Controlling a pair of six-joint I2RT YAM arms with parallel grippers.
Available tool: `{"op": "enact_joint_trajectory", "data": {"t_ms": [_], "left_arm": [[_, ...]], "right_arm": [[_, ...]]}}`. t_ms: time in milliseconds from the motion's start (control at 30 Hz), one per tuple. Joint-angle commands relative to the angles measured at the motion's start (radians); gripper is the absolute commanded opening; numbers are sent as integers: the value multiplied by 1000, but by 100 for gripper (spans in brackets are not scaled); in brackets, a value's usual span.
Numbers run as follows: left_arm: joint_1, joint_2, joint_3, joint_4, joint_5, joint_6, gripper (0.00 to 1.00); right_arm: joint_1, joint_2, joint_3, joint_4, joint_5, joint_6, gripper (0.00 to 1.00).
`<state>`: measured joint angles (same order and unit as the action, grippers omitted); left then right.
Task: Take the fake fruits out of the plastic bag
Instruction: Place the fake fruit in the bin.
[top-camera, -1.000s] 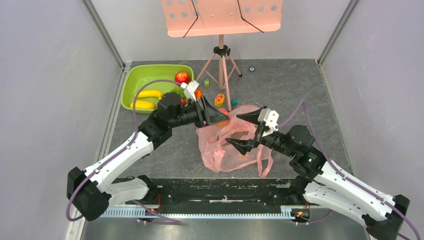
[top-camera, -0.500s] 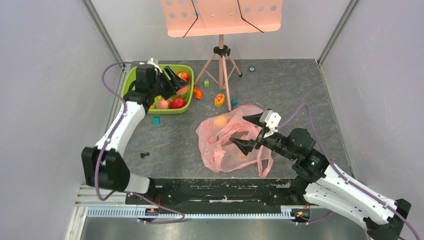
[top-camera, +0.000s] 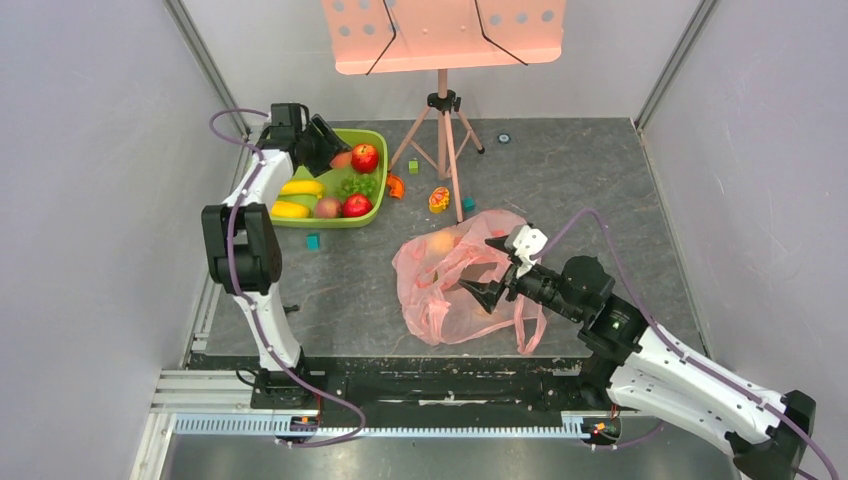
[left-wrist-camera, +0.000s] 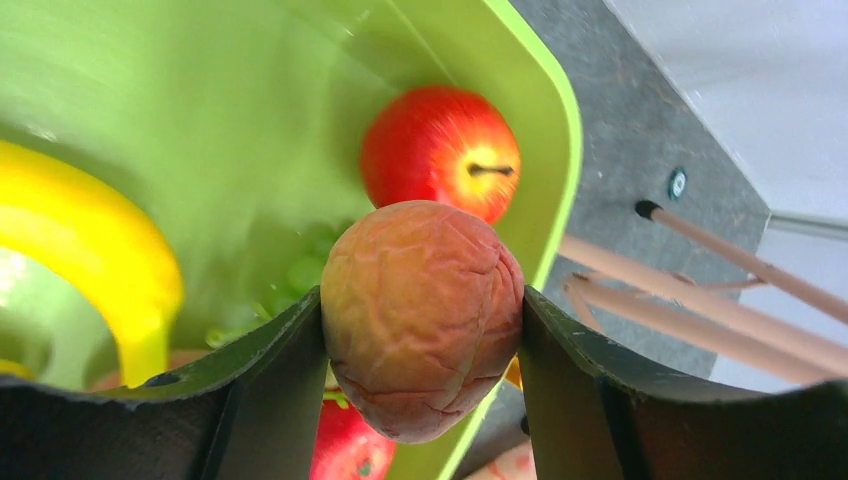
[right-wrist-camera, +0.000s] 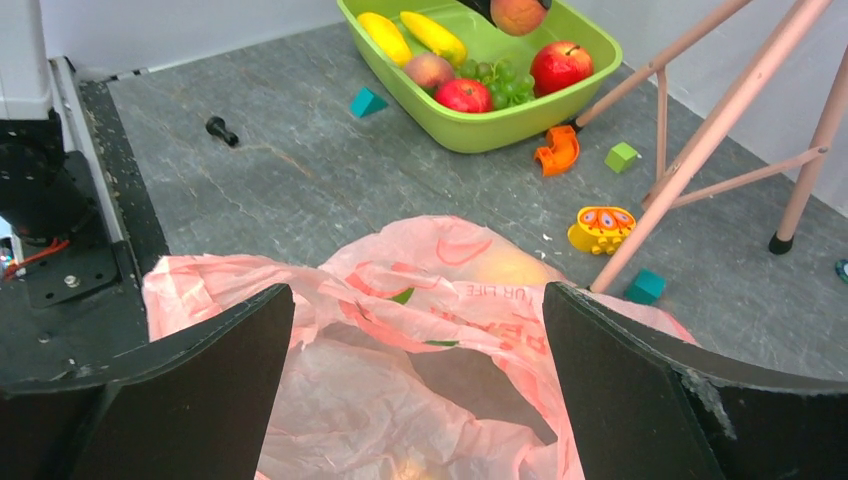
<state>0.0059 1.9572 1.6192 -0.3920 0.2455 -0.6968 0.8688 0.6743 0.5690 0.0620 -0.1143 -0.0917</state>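
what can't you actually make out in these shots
- Fruit count inside the plastic bag: top and right wrist views, crinkled film shows only an orange blur.
- Yellow fruit: left wrist view, blurred, cut off by left edge.
- Small round disc at the back: top view, too small.

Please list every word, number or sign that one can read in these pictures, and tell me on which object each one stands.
"UR LIFE" (the letters before it are unsure): dark print on the plastic bag, in the right wrist view.
A second printed line below it on the bag: creased, too blurred to read.
No readable text on the green basin or the pink stand.
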Motion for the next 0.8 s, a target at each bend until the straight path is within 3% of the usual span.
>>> {"op": "enact_joint_trajectory", "data": {"t_ms": [0,467,767], "left_arm": [[39,79,105,3,-49,48,43],[54,274,194,51,-72,49,46],[54,339,267,28,-61,65,61]], "right_arm": [[6,17,-9,-1,50,-41,98],[4,74,-19,8,108,-72,98],[3,107,-22,16,108,-80,98]]}}
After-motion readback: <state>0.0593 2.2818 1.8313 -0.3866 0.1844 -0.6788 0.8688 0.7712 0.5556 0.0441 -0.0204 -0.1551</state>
